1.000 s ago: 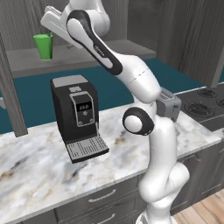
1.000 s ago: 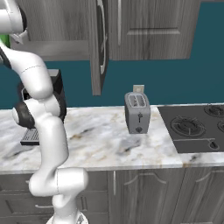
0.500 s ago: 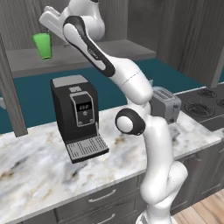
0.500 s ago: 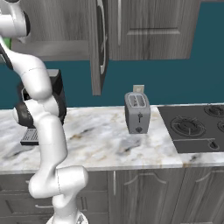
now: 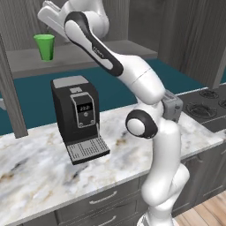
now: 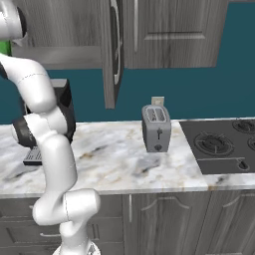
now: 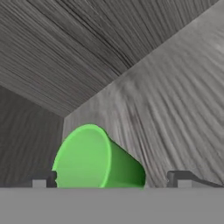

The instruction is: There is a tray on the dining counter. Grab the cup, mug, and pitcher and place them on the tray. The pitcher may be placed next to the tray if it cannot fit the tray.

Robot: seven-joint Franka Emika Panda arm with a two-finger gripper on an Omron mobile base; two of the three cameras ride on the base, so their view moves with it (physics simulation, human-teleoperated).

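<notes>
The green cup [image 5: 45, 46] stands upright on a grey wooden shelf [image 5: 88, 53] inside an open wall cabinet, above the coffee machine. My arm reaches up to that shelf, with the hand just above and right of the cup. In the hand view the cup [image 7: 98, 159] lies close in front, between the two dark fingertips. My gripper [image 7: 111, 179] is open, and the fingers stand apart on either side of the cup without touching it. A sliver of the cup [image 6: 4, 48] shows at the left edge of the right base view. The tray, mug, pitcher and dining counter are out of view.
A black coffee machine [image 5: 79, 117] stands on the marbled worktop [image 5: 39, 167] under the shelf. A grey toaster [image 6: 156, 127] and a stove top [image 6: 219, 144] lie to the right. The open cabinet door [image 6: 113, 50] hangs beside the shelf.
My arm's upper links have shifted slightly toward the cup's shelf. The cup was tilted and now stands upright again, and the gripper has stayed open.
</notes>
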